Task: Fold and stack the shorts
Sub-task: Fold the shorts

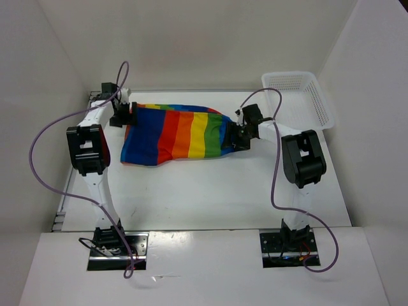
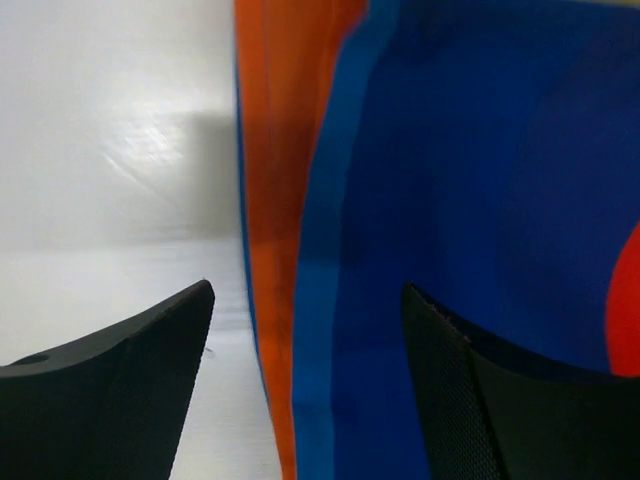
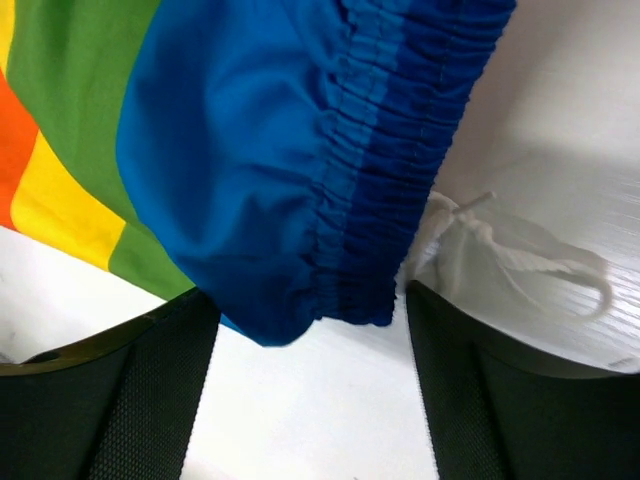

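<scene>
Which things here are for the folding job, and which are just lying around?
For the job: the rainbow shorts, with their white drawstring.
Just lying about: the empty white basket.

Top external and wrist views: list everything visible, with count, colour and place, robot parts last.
Shorts: one, rainbow stripes, lying on the table between the two tools.
Drawstring: one, white, on the table beside the shorts' blue waistband.
Basket: one, white mesh, far right corner of the table.
Table: one, white, under everything.
Walls: white, around the table.
Cables: two, purple, one looping along each arm.
Arms: two, white and black, bases at the near edge.
Left tool: one, black, open, at the shorts' left edge.
Right tool: one, black, open, at the shorts' right end by the waistband.
</scene>
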You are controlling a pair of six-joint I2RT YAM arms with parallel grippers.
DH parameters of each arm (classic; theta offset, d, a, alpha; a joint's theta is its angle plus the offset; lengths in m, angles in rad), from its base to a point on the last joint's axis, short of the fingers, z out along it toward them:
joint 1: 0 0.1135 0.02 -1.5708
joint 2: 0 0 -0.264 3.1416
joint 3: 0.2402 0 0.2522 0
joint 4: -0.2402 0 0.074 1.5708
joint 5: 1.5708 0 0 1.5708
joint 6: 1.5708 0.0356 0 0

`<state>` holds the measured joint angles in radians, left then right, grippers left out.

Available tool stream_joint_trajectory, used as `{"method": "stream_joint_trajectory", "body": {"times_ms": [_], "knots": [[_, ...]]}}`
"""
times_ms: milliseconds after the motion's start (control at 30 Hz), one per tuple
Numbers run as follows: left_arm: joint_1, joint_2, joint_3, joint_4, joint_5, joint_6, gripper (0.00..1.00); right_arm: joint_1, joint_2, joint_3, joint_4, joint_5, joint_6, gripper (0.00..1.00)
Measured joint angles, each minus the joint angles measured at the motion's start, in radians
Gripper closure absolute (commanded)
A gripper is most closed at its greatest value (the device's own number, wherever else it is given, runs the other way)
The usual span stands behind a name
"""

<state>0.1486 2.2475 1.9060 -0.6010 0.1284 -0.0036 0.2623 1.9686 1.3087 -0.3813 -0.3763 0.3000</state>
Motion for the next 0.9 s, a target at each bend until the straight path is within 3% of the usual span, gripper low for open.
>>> {"method": "stream_joint_trajectory", "body": {"times_ms": [100, 133, 200, 233, 267, 300, 333, 400, 567, 900], "knots": [[-0.004, -0.027, -0.129, 0.003, 0.009, 0.000, 0.18, -0.001, 0.021, 0.000, 0.029, -0.028, 0.026, 0.43], [-0.005, -0.032, -0.164, 0.007, 0.006, 0.009, 0.21, -0.001, 0.027, 0.000, 0.035, -0.032, 0.035, 0.53], [-0.009, -0.060, -0.198, 0.027, 0.019, 0.006, 0.39, -0.001, 0.042, 0.000, 0.046, -0.041, 0.055, 0.63], [-0.010, -0.062, -0.208, 0.032, 0.025, 0.003, 0.47, -0.001, 0.046, 0.000, 0.051, -0.044, 0.062, 0.74], [-0.011, -0.061, -0.217, 0.040, 0.026, 0.003, 0.66, -0.001, 0.050, 0.000, 0.056, -0.043, 0.072, 0.79], [-0.011, -0.062, -0.222, 0.046, 0.031, 0.000, 0.76, -0.002, 0.052, 0.000, 0.059, -0.044, 0.077, 0.84], [-0.010, -0.062, -0.229, 0.052, 0.042, 0.003, 0.82, -0.003, 0.054, 0.000, 0.060, -0.045, 0.085, 0.92], [-0.006, -0.064, -0.239, 0.063, 0.058, -0.001, 0.88, -0.003, 0.054, 0.000, 0.064, -0.044, 0.090, 1.00], [-0.006, -0.097, -0.295, 0.100, 0.094, -0.002, 1.00, -0.003, 0.038, -0.011, 0.064, -0.034, 0.061, 1.00], [-0.026, -0.349, -0.575, 0.048, 0.188, -0.002, 1.00, -0.042, -0.305, -0.150, -0.143, -0.053, -0.238, 1.00]]}}
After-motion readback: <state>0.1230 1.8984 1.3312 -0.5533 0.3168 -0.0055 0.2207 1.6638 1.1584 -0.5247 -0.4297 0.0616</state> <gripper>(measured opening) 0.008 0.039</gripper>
